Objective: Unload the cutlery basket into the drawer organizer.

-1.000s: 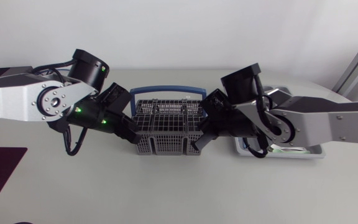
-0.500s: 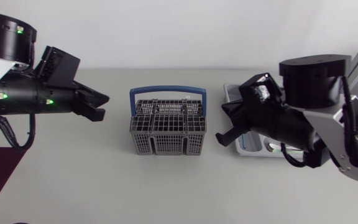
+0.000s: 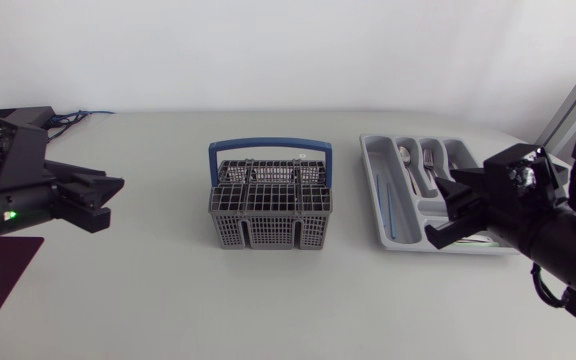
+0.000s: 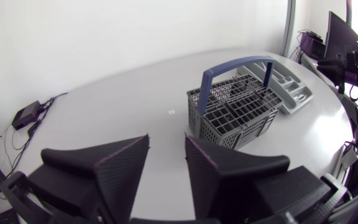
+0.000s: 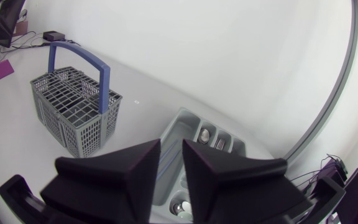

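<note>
drawer organizer [image 3: 386, 205]: your right arm [image 3: 538, 230] covers the corner nearest it | cutlery basket [image 3: 270, 205]: you can't tell what lies inside, the grid hides it | your left arm [image 3: 13, 195]: cut off at the side edge

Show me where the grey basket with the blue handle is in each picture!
Head view: basket mid-table, with the drawer organizer on its right-arm side.
Left wrist view: basket in front of the drawer organizer.
Right wrist view: basket farther off than the drawer organizer.
Shared landmark: the blue handle.
</note>
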You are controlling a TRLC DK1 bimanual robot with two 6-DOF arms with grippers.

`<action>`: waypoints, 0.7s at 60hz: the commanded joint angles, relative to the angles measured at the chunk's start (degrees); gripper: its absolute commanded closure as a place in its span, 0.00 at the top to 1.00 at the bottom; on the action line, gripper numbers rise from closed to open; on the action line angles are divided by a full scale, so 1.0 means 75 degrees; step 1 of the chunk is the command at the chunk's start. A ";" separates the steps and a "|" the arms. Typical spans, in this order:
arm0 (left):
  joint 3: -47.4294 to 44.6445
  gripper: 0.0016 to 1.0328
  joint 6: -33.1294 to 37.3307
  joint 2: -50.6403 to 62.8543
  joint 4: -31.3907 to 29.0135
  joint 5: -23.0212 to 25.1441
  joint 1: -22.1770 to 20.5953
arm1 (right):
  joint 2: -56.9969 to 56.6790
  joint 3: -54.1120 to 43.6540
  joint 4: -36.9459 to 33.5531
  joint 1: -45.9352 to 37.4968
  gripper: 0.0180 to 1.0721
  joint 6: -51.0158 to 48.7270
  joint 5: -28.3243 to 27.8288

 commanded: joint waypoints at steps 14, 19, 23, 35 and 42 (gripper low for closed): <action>-0.0873 0.96 -0.0144 -0.1680 0.0021 -0.0061 0.1135 | -0.1794 -0.0794 -0.0345 -0.0701 0.96 -0.0416 0.0068; -0.1377 0.96 -0.0344 -0.2782 0.0126 -0.0143 0.1264 | -0.2309 -0.0853 -0.0697 -0.0889 0.96 -0.0416 0.0010; -0.1646 0.96 -0.0488 -0.3082 0.0305 -0.0261 0.1232 | -0.2548 -0.1017 -0.0655 -0.0977 0.96 -0.0237 -0.0054; -0.2470 0.96 -0.0789 -0.3766 0.0936 -0.0555 0.1077 | -0.3262 -0.1595 -0.0468 -0.1289 0.96 0.0391 -0.0277; -0.2921 0.96 -0.0955 -0.4141 0.1282 -0.0716 0.0993 | -0.3654 -0.1911 -0.0365 -0.1460 0.96 0.0735 -0.0399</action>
